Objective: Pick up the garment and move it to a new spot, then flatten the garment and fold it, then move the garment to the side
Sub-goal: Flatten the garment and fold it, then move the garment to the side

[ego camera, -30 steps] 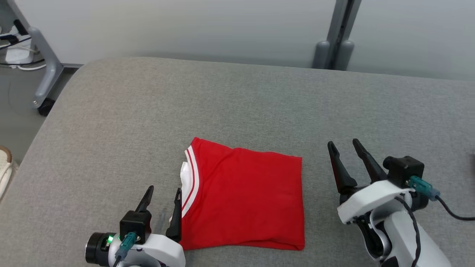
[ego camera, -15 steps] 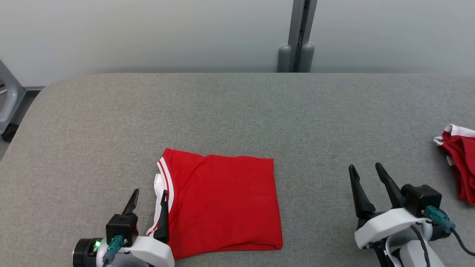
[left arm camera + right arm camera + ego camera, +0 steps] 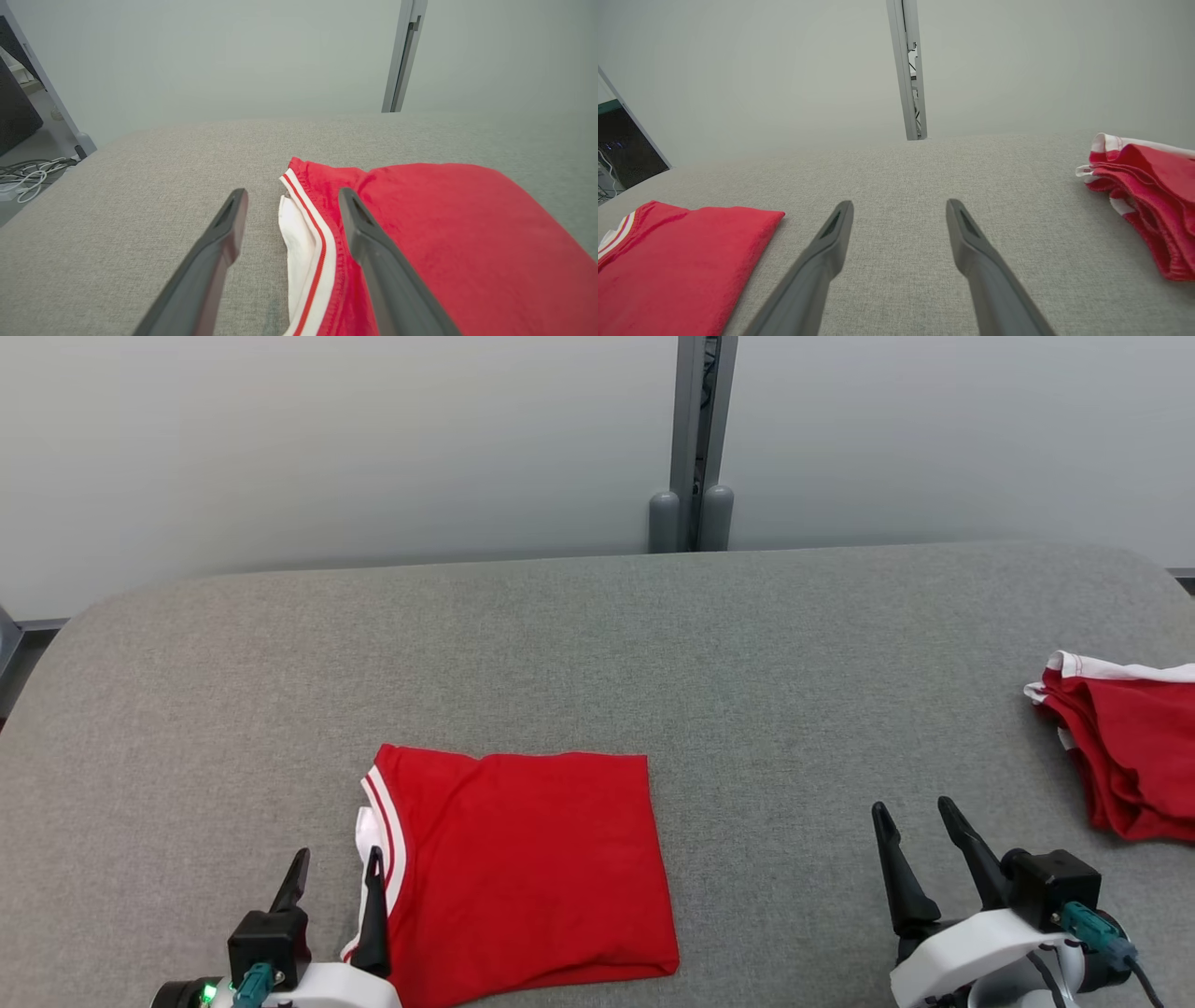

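A red garment [image 3: 523,868] with white-striped trim lies folded into a flat rectangle on the grey padded table [image 3: 560,644], left of centre. My left gripper [image 3: 338,851] is open at its left edge; in the left wrist view the right finger [image 3: 373,242] lies over the striped trim of the garment [image 3: 467,242], gripping nothing. A second red and white garment [image 3: 1130,747] lies crumpled at the right edge. Between the two, my right gripper [image 3: 911,805] hovers open and empty over bare table. The right wrist view has the folded garment [image 3: 677,261] at left and the crumpled one [image 3: 1148,196] at right.
A grey upright post [image 3: 693,439] stands against the pale wall behind the table. The table's rounded far corners show at left and right. Cables [image 3: 23,175] lie on the floor beyond the table's left side. Bare grey surface spans the middle and back.
The head camera has turned right, so the whole picture shifted left and the crumpled garment came into view at the right. Both grippers stayed open; the folded garment lies as before.
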You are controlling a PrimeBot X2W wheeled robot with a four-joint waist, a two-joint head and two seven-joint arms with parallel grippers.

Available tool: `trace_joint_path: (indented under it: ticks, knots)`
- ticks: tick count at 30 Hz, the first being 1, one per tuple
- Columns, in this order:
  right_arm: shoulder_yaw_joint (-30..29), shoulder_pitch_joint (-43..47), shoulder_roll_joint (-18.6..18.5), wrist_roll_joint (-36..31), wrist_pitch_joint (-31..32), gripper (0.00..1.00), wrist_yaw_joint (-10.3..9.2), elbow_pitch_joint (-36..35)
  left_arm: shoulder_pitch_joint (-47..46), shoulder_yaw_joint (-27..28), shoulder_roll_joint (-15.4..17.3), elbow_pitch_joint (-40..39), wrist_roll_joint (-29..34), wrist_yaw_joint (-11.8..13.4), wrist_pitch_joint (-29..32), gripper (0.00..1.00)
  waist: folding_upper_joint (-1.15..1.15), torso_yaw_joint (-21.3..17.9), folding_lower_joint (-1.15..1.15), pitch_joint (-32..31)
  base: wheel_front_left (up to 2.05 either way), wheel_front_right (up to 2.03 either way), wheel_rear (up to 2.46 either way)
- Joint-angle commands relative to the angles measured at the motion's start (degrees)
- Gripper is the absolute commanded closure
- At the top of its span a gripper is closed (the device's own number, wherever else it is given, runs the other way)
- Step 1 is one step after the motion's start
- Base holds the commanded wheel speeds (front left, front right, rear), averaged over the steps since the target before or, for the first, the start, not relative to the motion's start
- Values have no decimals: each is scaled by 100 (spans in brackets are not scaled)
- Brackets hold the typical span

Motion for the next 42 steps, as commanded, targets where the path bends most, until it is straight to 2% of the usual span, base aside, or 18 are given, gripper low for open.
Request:
trace_joint_path:
  ticks: [1,14,29,42]
  knots:
    - [0,59,-25,-16,-27,0,0,-31,68,36,26,-42,22,-21,-22,0,0,-20,0,-25,0,0,0]
    - [32,246,-25,-14,-27,0,0,-134,285,263,24,-55,38,-7,-22,0,0,-85,0,-176,0,0,0]
    - [116,205,-23,40,-27,0,0,-129,204,155,25,-118,-66,5,-22,0,0,102,0,18,0,0,0]
    - [1061,-461,-25,533,-27,0,0,233,-217,-311,26,-237,-235,55,-22,0,0,958,0,913,0,0,0]
